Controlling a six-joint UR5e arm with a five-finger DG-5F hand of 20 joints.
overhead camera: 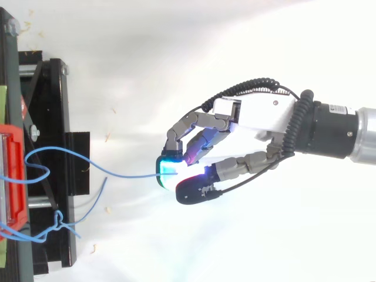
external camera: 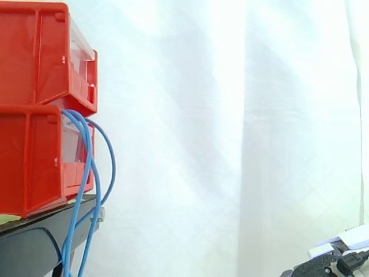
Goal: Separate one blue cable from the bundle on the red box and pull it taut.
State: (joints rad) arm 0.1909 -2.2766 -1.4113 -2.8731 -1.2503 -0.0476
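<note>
Hand pinching one blue cable between curled fingertips; cable running toward red bin; cable bundle hanging down bin front.

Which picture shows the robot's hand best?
The top view: the whole hand is there, fingers pinching a blue cable. The side view catches just a small piece of the hand at the bottom right.

We find no text, number or sign that we can read. A small pale label sits on the black wrist collar behind the robot hand, but its print is too small for us to make out.
</note>
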